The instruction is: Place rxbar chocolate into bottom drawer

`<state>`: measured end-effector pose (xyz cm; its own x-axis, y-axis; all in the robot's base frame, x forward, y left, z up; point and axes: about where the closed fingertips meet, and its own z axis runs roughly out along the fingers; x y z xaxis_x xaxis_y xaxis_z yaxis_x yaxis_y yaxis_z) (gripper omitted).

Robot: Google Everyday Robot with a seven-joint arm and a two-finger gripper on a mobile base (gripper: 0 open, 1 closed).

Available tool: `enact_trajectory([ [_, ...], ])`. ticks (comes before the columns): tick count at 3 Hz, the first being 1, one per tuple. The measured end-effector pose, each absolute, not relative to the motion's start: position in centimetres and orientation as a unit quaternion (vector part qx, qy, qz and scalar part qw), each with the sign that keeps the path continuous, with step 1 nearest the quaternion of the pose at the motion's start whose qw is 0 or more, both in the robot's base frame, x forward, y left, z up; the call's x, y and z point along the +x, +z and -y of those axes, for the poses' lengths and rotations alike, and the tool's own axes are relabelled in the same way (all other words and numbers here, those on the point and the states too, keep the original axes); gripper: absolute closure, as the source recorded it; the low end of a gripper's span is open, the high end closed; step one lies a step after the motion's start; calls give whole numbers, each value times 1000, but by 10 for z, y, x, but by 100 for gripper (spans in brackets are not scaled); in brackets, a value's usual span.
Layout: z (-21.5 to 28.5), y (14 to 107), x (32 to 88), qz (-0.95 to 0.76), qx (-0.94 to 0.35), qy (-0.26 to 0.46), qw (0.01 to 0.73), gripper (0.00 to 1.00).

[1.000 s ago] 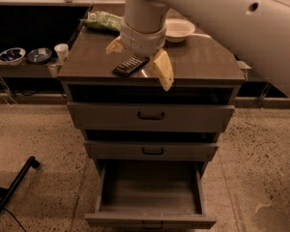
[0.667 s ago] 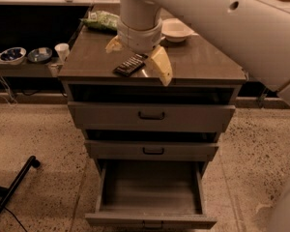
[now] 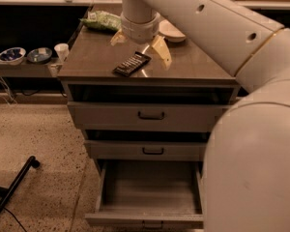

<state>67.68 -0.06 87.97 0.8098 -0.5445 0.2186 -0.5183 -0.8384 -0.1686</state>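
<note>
The rxbar chocolate (image 3: 131, 64), a flat black bar with pale lettering, lies on the cabinet top (image 3: 96, 62) near its front edge. My gripper (image 3: 140, 46) hangs just above and behind the bar with its two yellowish fingers (image 3: 162, 50) spread apart, holding nothing. The bottom drawer (image 3: 150, 192) is pulled out and open, its inside bare. The two drawers above it are shut.
A green crinkly bag (image 3: 102, 21) lies at the back left of the cabinet top and a white bowl (image 3: 170, 31) at the back. Two bowls (image 3: 25, 55) and a cup (image 3: 62, 51) stand on a low shelf at left. A dark bar (image 3: 14, 187) lies on the floor at left.
The camera has not moved. My gripper has drawn back from the bar, which now lies free in front of the fingers.
</note>
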Motion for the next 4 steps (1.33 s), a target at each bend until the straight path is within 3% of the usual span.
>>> enact_trajectory([
  [1,-5,866,705,-266,-954,-135,38,0],
  [4,-11,826,740,-253,-962,-101,3,61],
])
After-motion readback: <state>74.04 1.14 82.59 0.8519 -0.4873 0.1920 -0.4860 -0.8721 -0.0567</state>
